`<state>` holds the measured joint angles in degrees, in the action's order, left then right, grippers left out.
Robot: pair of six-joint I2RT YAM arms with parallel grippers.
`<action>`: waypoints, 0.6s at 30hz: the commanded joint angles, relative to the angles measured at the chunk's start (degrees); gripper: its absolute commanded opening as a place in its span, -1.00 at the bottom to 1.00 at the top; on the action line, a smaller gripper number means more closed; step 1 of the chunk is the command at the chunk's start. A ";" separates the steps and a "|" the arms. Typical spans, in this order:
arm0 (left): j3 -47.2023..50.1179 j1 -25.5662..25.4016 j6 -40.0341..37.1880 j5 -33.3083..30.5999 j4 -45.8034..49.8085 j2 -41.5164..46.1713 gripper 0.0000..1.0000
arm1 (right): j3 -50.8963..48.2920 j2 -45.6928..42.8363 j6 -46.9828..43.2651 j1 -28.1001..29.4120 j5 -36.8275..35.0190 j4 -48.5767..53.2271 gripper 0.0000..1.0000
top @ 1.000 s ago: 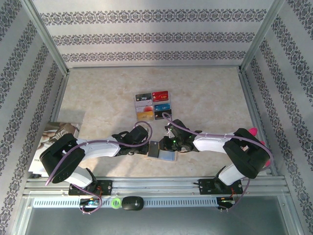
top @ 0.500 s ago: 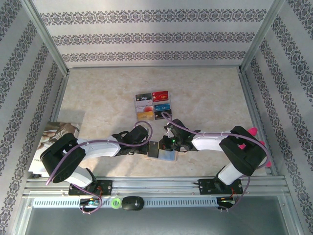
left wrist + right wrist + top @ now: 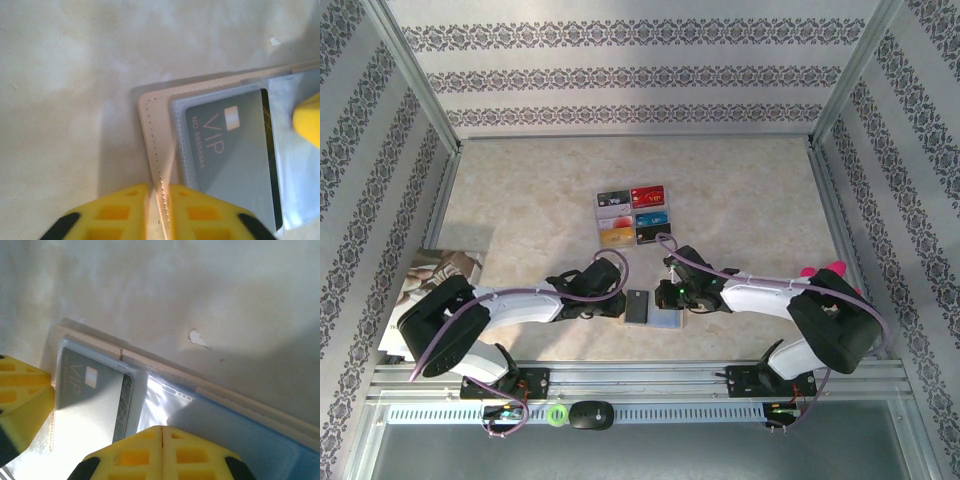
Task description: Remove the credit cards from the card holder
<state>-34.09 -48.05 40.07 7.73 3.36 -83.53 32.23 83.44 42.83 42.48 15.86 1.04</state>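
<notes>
Opening at card holder edge, left pincer

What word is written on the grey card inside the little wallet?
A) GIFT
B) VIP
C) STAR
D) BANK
B: in the left wrist view, the grey card tucked into the card holder has VIP printed on it in pale letters.

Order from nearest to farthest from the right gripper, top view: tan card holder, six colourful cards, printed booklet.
1. Flat tan folding card holder, at the right gripper.
2. Grid of six colourful cards, farther back.
3. Printed paper booklet, far left edge.
</notes>
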 commanded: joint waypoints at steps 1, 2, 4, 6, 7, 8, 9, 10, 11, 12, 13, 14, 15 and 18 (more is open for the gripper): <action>0.79 -0.64 0.28 0.06 2.06 4.23 -0.42 | -0.74 -3.38 -2.43 -0.54 -2.16 1.66 -0.94; 0.78 -0.64 0.01 -0.27 2.15 5.82 -0.36 | -0.45 -4.49 -2.95 -0.55 -2.21 1.92 -0.83; 0.37 -0.65 -0.84 -1.03 2.99 8.31 -0.32 | 0.26 -6.20 -4.18 -0.49 -2.39 2.89 -0.69; -0.58 -0.66 -2.42 -1.24 3.70 9.93 -0.32 | 0.68 -7.71 -4.54 -0.45 -1.67 3.31 -0.65; -0.86 -0.69 -3.07 -0.81 3.22 9.99 -0.33 | 0.77 -8.13 -4.43 -0.44 -0.92 2.97 -0.64; -1.25 -0.76 -3.82 -0.08 2.39 9.48 -0.33 | 0.89 -8.20 -4.19 -0.29 0.18 2.25 -0.63; -1.70 -0.64 -4.31 0.64 1.74 8.48 -0.34 | 1.19 -8.15 -3.76 0.08 1.29 1.77 -0.62; -2.25 -0.72 -4.61 1.53 0.94 7.23 -0.37 | 1.55 -7.67 -3.28 0.47 2.08 1.61 -0.62; -2.61 -0.73 -4.74 2.30 -0.06 5.54 -0.40 | 1.91 -7.00 -2.64 0.75 3.04 1.13 -0.62; -2.82 -0.73 -4.71 2.77 -1.09 4.09 -0.41 | 2.09 -6.12 -1.68 1.02 4.43 0.36 -0.62; -2.94 -0.73 -4.71 3.14 -2.01 2.70 -0.41 | 2.27 -5.17 -0.68 1.14 5.85 -0.33 -0.60; -3.10 -0.73 -4.68 3.52 -2.88 1.39 -0.42 | 2.44 -3.93 0.35 1.28 7.41 -0.93 -0.59; -3.34 -0.74 -4.68 3.81 -3.28 0.27 -0.43 | 2.62 -2.72 1.20 1.45 8.47 -1.33 -0.60; -3.70 -0.73 -4.73 3.54 -3.38 -2.18 -0.47 | 1.97 -1.03 3.33 2.01 9.25 -2.58 -0.59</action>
<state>-36.25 -48.05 36.67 10.48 2.02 -84.16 33.67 81.01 43.29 43.75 21.96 0.19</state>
